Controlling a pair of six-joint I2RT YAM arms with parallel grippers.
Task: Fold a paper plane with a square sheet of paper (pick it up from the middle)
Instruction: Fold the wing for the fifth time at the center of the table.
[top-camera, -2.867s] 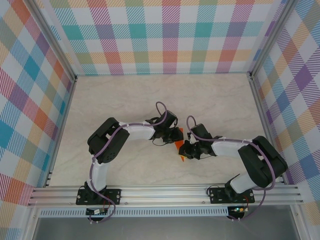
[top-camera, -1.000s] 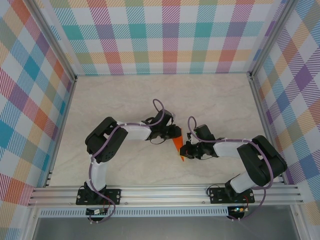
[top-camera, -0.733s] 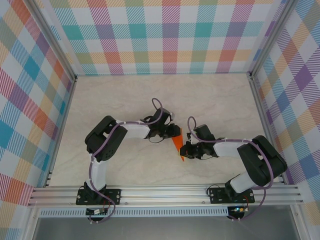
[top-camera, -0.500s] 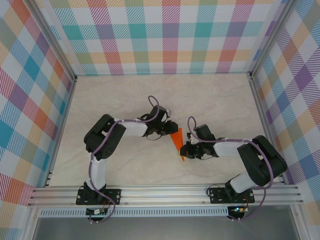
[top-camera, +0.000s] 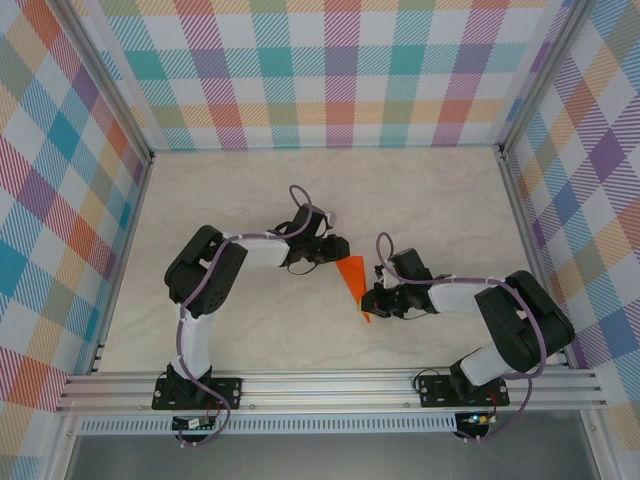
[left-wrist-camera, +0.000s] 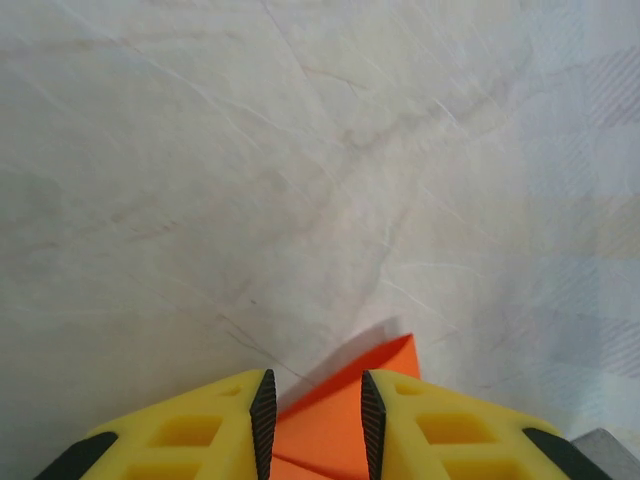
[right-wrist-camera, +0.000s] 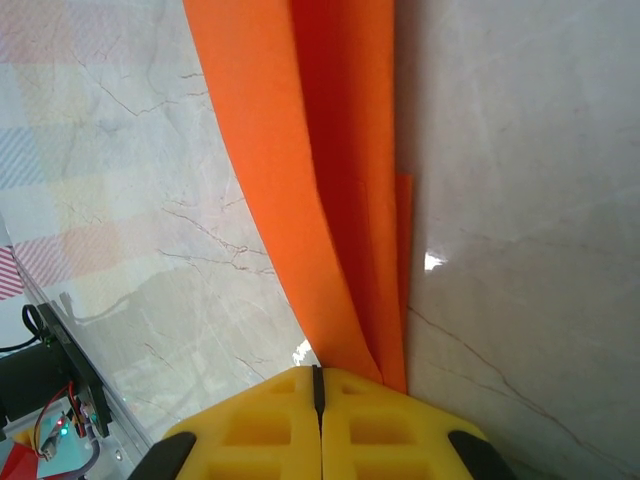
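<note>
The orange sheet of paper (top-camera: 351, 272) lies on the table folded into a narrow, pointed plane shape, wide end far and point near. My left gripper (top-camera: 336, 260) is at the wide end's left corner. In the left wrist view its jaws (left-wrist-camera: 313, 390) stand a little apart, and the orange corner (left-wrist-camera: 345, 415) lies flat beneath the gap. My right gripper (top-camera: 368, 301) sits low over the paper's narrow end. In the right wrist view it (right-wrist-camera: 318, 372) is shut, seam bare, and the layered orange folds (right-wrist-camera: 310, 150) run under its right finger.
The pale marble table (top-camera: 250, 190) has free room on all sides of the paper. Plaid walls (top-camera: 330, 70) and aluminium rails (top-camera: 330, 385) bound it. Both arms reach in from the near edge, with purple cables looping over the wrists.
My left gripper has drawn back to the left, to the corner of the paper's wide end, which now shows more fully. Its jaws have opened slightly. The right gripper has stayed put.
</note>
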